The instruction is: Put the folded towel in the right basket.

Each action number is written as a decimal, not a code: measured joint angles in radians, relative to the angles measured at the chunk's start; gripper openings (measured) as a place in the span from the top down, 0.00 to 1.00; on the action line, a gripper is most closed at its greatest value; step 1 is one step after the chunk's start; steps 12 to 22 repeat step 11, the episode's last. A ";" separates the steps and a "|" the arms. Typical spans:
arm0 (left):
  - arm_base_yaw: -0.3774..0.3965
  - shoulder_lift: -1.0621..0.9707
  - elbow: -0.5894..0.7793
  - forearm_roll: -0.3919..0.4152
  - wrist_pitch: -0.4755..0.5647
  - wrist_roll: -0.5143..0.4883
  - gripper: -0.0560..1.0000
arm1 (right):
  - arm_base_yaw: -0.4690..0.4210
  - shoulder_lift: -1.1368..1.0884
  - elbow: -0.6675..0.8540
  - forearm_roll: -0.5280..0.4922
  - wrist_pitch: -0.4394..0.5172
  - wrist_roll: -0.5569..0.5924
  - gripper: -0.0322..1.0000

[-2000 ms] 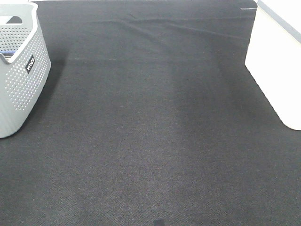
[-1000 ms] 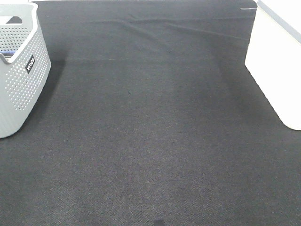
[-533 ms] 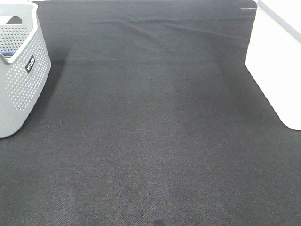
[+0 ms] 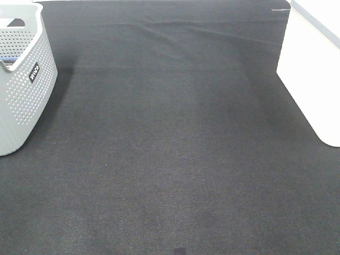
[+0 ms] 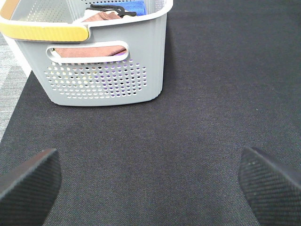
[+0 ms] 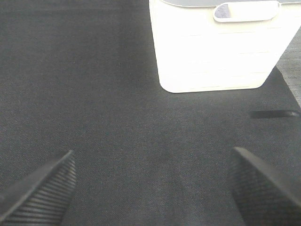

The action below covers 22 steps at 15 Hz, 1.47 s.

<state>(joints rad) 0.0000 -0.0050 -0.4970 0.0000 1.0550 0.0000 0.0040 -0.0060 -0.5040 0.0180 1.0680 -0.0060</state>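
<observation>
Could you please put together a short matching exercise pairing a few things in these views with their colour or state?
Things:
1. grey basket
2. white basket
3. table cover
4. left tool

Colour or state:
A. black fabric with a few creases at the far edge
B. plain walls without holes
C. open, holding nothing
D. perforated walls, with a reddish-brown towel showing through the handle slot

Pairs: 1-D, 2-B, 3-A, 4-C

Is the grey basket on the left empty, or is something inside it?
Not empty. The grey basket holds a brownish towel behind its handle slot and a blue cloth near its rim.
</observation>
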 joint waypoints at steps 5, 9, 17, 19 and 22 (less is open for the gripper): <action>0.000 0.000 0.000 0.000 0.000 0.000 0.02 | 0.000 0.000 0.000 0.000 0.000 0.000 0.17; 0.000 0.000 0.000 0.000 0.000 0.000 0.02 | 0.000 0.000 0.000 0.000 0.000 0.000 0.17; 0.000 0.000 0.000 0.000 0.000 0.000 0.02 | 0.000 0.000 0.000 0.000 0.000 0.000 0.17; 0.000 0.000 0.000 0.000 0.000 0.000 0.02 | 0.000 0.000 0.000 0.000 0.000 0.000 0.17; 0.000 0.000 0.000 0.000 0.000 0.000 0.02 | 0.000 0.000 0.000 0.000 0.000 0.000 0.17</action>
